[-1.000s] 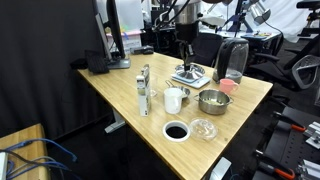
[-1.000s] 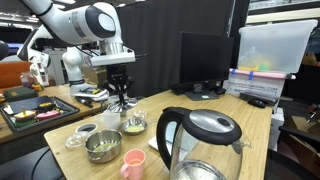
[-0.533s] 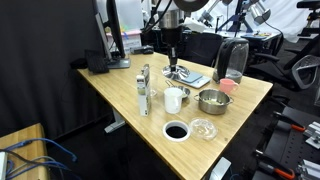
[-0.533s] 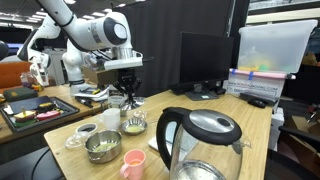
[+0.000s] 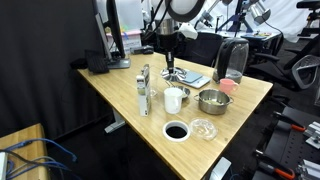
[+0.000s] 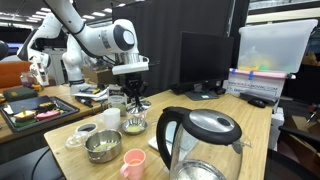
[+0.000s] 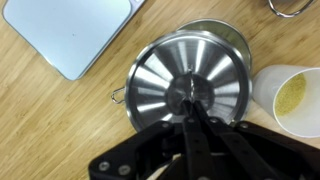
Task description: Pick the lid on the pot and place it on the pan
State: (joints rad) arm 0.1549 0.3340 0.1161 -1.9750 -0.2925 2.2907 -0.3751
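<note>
My gripper (image 7: 192,100) is shut on the centre knob of the round steel lid (image 7: 185,85), seen from above in the wrist view. The small steel pot shows as a rim (image 7: 236,36) behind the lid, with a wire handle (image 7: 118,95) at the left. In both exterior views the gripper (image 5: 168,64) (image 6: 133,99) hangs just above the pot (image 6: 133,123), next to the white mug (image 5: 173,100) (image 6: 111,118). The wider steel pan (image 5: 212,100) (image 6: 103,146) stands open beyond the mug.
A flat silver kitchen scale (image 7: 80,30) (image 5: 191,77) lies beside the pot. A small dark dish (image 5: 176,131), a glass lid (image 5: 203,128), a pink cup (image 6: 133,163) and a black kettle (image 6: 200,140) stand nearby. A monitor (image 6: 205,62) stands at the table's back edge.
The gripper has moved sideways to over the pot by the mug. It stays shut.
</note>
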